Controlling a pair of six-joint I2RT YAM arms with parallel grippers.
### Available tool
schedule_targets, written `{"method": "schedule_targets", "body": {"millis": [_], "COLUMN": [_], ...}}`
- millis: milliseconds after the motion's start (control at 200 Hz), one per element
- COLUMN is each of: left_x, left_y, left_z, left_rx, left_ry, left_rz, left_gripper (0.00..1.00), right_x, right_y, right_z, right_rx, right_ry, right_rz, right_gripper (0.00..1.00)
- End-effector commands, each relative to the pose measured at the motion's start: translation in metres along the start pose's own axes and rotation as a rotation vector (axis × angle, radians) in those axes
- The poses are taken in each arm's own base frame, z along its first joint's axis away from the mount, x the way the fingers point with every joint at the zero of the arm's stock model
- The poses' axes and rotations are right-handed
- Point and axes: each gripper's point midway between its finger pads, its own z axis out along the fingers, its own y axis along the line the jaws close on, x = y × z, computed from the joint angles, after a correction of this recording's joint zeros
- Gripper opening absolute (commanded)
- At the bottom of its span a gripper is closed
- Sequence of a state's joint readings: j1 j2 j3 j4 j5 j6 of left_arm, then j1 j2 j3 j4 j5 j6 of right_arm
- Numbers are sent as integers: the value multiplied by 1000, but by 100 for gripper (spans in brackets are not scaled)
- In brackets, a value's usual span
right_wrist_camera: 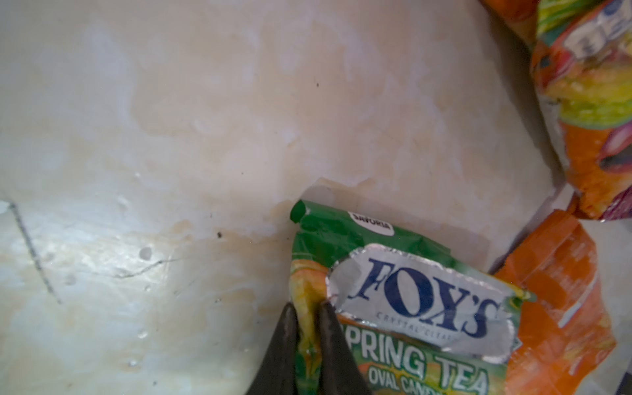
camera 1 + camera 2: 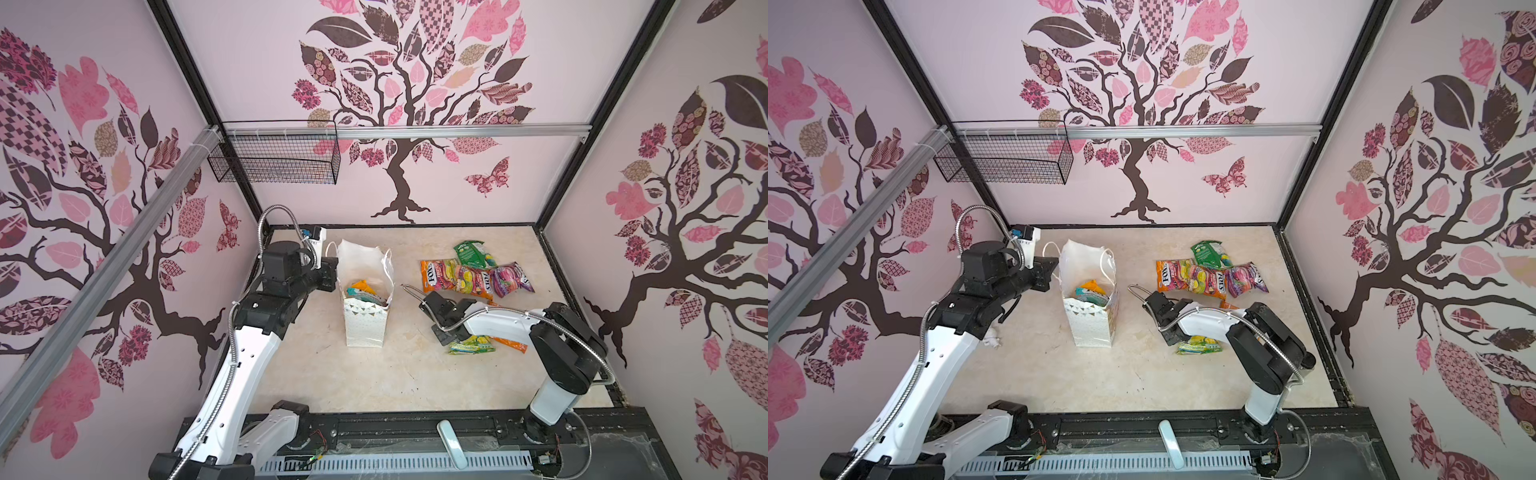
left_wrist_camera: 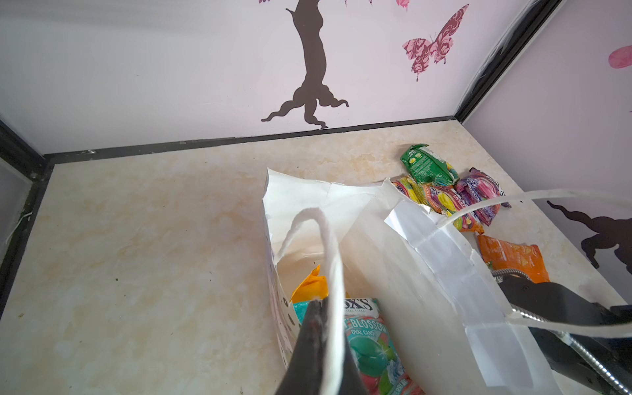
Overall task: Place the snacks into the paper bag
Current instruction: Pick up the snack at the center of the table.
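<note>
Beige tabletop (image 2: 395,374): right fingers (image 1: 330,345) tight on crosswise Spring Tea pouch (image 1: 410,301), left fingers (image 3: 309,345) tight on bag handle (image 3: 333,270).

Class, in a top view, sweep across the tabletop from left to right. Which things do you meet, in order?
left gripper → paper bag → yellow-green pouch → purple pouch

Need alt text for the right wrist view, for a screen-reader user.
Right gripper is shut on the edge of a green pouch marked FOX'S Spring Tea, on a beige table. An orange pouch lies beside it, with a multicolour pouch farther off.
</note>
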State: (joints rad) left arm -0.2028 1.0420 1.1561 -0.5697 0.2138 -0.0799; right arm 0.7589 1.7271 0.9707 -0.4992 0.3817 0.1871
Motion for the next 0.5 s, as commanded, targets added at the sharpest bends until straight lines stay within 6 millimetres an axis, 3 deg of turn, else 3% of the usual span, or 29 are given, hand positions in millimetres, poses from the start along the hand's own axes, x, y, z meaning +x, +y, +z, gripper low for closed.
{"method": "schedule_targets", "body": {"millis": [0,60,195,495], "left_x": [3,3,3,4], "left_y": [0,0,1,1], "left_z": [-3,-2,-2,-1], "left_rx": [-3,-3,-5,-4], "left_ry": [-4,-2,-1,0], "left_rz": [6,7,6,4], "left_gripper": [0,0,0,0], "right_x": [11,7,-5,-42], "right_y": [6,8,13,6], "right_z": [5,0,-17,-75], "right_rx": [-44,-59,-125,-238], "right_ry": [50,35,-14,-190], "right_rz": [0,7,28,98], "right_gripper": [4,0,0,0]}}
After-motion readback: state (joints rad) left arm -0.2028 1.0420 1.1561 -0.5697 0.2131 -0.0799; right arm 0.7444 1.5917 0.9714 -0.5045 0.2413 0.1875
